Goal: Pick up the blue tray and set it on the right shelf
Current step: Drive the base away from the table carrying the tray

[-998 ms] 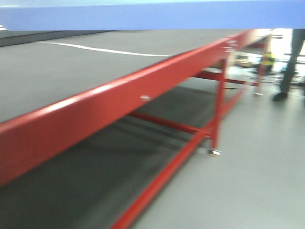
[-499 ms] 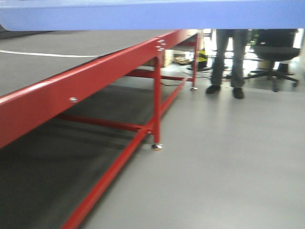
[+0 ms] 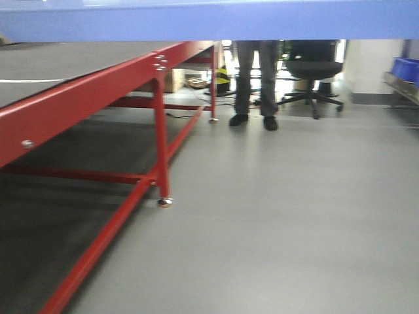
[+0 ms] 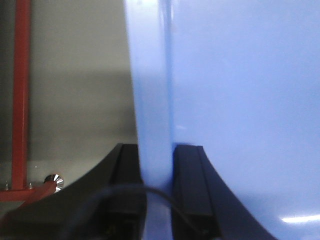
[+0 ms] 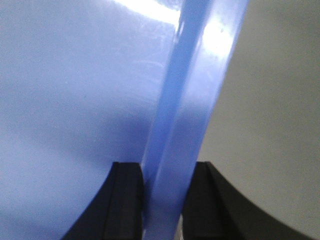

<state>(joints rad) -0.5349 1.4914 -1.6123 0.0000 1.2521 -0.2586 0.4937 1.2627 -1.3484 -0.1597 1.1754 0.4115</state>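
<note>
The light-blue plastic tray (image 3: 209, 23) spans the frame's top; the red-framed metal table (image 3: 85, 98) fills the left, a standing person (image 3: 255, 78) and black office chair (image 3: 314, 69) behind, upper centre.

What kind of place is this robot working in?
Probably a workshop or lab: a long red-framed table with a dark mat, a bare grey floor, an office chair, and blue bins at far right.

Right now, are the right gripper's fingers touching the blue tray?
Touching. The right wrist view shows the right gripper's fingers pressed against both sides of the blue tray's rim.
</note>
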